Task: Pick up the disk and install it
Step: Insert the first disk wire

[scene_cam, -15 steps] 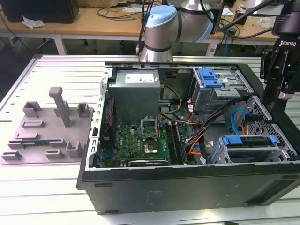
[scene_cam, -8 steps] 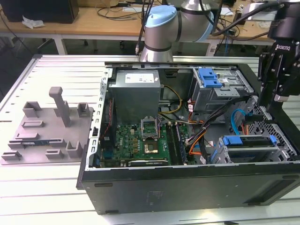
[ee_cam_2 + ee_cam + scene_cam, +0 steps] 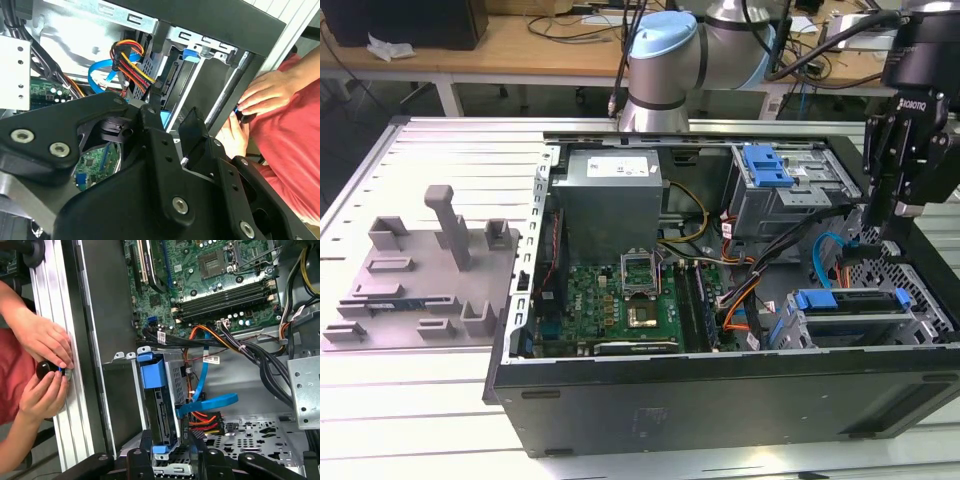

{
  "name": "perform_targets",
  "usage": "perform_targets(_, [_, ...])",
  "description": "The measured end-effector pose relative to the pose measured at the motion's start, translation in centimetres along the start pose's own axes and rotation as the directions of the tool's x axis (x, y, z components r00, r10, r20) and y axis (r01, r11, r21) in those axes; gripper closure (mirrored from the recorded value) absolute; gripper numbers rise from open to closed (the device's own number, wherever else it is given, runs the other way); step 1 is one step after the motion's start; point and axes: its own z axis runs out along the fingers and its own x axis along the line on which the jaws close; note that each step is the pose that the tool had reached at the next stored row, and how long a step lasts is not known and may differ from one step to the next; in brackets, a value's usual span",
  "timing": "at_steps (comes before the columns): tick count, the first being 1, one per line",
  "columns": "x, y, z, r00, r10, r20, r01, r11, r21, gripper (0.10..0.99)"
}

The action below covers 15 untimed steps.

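My end effector (image 3: 892, 228) hangs over the end of the open computer case (image 3: 620, 400) at the exterior view's right. Its jaws are parted and grip nothing that I can make out. The disk (image 3: 850, 302) lies just below me, lodged in the metal cage (image 3: 932, 318) at the near right corner of the case, with its blue frame uppermost. Its long axis runs left to right across the exterior view, and I stand over its right-hand end. In the first wrist view the disk (image 3: 159, 405) appears edge-on, stretching away from me toward the circuit board (image 3: 215, 285). A person's hands (image 3: 47, 342) work at the edge of the worktop, beyond the case, apart from the disk. The case rests on a slatted worktop (image 3: 410, 410).
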Motion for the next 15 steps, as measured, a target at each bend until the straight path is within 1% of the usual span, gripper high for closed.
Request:
perform_targets(1, [-0.03,0.00,0.02,1.0000,0.000,0.0001,0.000,1.0000,0.000,0.663])
perform_targets(3, [-0.15,0.01,0.31,1.0000,0.001,0.0006,-0.001,1.0000,0.004,0.663])
perform_targets(10, [-0.55,0.05,1.17,1.0000,0.003,0.0014,-0.003,1.0000,0.007,0.663])
perform_targets(12, [-0.60,0.20,1.36,1.0000,0.004,0.0015,-0.004,1.0000,0.009,0.663])
perform_targets(14, [-0.72,0.33,1.71,1.0000,0.006,0.0028,-0.006,0.9999,0.015,0.663])
perform_targets(15, [-0.77,0.34,1.83,1.0000,0.007,0.0031,-0.007,0.9998,0.016,0.663])
